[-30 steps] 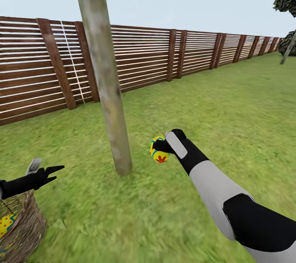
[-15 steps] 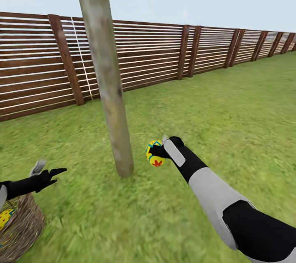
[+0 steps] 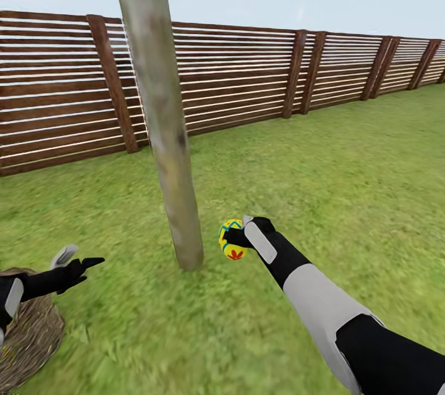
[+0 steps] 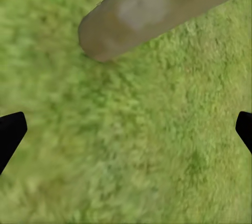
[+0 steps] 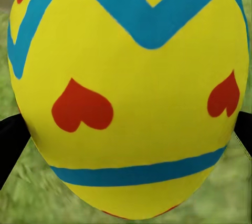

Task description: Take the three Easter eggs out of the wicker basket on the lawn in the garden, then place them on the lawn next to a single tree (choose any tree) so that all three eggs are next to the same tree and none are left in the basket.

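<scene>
In the head view, the right claw point(image 3: 238, 237) grips an egg point(image 3: 232, 240) at centre frame, just right of the tree point(image 3: 162, 110) base on the lawn point(image 3: 346, 185). At lower left, the left claw point(image 3: 79, 259) gapes empty beside the basket point(image 3: 28, 336).

In the left wrist view, its fingertips point(image 4: 10, 134) sit wide apart over grass, trunk point(image 4: 157, 8) above.

In the right wrist view, the egg point(image 5: 128, 92) sits between the fingers.

Black hands point(image 3: 238, 235), grey pads, white-and-black forearm point(image 3: 327, 302)

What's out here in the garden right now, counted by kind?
Easter eggs: 3
Wicker baskets: 1
Tree trunks: 1
Wooden fences: 1
Robot grippers: 2
Total: 8
</scene>
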Robot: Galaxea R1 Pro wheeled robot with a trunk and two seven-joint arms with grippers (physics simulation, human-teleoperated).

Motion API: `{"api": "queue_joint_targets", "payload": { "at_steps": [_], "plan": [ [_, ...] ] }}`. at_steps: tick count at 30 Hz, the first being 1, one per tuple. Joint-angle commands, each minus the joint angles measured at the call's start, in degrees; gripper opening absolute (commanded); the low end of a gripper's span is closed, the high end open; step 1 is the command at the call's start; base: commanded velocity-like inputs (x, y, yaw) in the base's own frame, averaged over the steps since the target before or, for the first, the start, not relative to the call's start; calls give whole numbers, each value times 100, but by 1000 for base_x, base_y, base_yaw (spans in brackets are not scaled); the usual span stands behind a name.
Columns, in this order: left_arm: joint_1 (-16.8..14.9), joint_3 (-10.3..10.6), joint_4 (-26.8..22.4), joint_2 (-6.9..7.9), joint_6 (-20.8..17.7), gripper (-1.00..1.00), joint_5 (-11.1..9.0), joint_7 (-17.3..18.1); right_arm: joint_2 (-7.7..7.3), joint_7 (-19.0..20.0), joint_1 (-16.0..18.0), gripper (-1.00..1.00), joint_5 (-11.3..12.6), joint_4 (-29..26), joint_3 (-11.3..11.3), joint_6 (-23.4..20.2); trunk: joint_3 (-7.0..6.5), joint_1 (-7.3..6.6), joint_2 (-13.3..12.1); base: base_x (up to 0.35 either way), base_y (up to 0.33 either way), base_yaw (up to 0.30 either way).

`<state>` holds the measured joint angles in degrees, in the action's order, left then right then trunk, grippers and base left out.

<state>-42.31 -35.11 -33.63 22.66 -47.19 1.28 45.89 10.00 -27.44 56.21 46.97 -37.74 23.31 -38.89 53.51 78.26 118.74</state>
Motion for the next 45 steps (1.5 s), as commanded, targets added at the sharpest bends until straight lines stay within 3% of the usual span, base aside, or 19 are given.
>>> {"api": "queue_joint_targets", "payload": {
  "at_steps": [1,12,17,19,20,25,30,35,39,45],
  "plan": [
    [-8,-32,-3,-27,-45,100,13,-28,0,-52,2,-100,49,-6,13,-5,14,1,2,212,-214,183],
    [-9,-120,-3,-88,-44,100,4,-375,0,-51,-4,-100,29,-6,22,43,93,1,2,214,-214,128],
    [-14,-127,-3,-112,-44,100,-2,-493,0,-52,-83,-100,-188,32,24,582,131,1,2,214,-214,3],
    [-14,-150,-3,-113,-44,100,-3,-503,0,-51,-155,-100,-208,37,24,616,143,1,2,214,-194,0],
    [-14,-261,-3,-113,-51,100,-5,-503,0,-51,-184,-100,-257,42,38,622,144,1,2,65,-31,0],
    [-14,-325,-3,-105,-53,100,-14,-489,0,-44,-190,-100,-609,52,116,627,145,1,2,13,82,0],
    [-14,-330,-11,-104,-56,100,-30,-430,0,-42,-192,-100,-652,63,121,628,145,1,2,0,8,0],
    [-14,-336,-12,-96,-122,100,-46,-349,0,-42,-195,-100,-654,65,121,628,235,111,203,0,0,0],
    [-14,-568,-12,-37,-527,100,-41,-50,0,-42,-195,-100,-653,65,121,627,307,199,363,0,0,0],
    [-14,-598,-20,92,-1149,100,-37,366,0,-42,-197,-100,-646,65,128,628,388,331,604,0,0,0]
  ]
}}
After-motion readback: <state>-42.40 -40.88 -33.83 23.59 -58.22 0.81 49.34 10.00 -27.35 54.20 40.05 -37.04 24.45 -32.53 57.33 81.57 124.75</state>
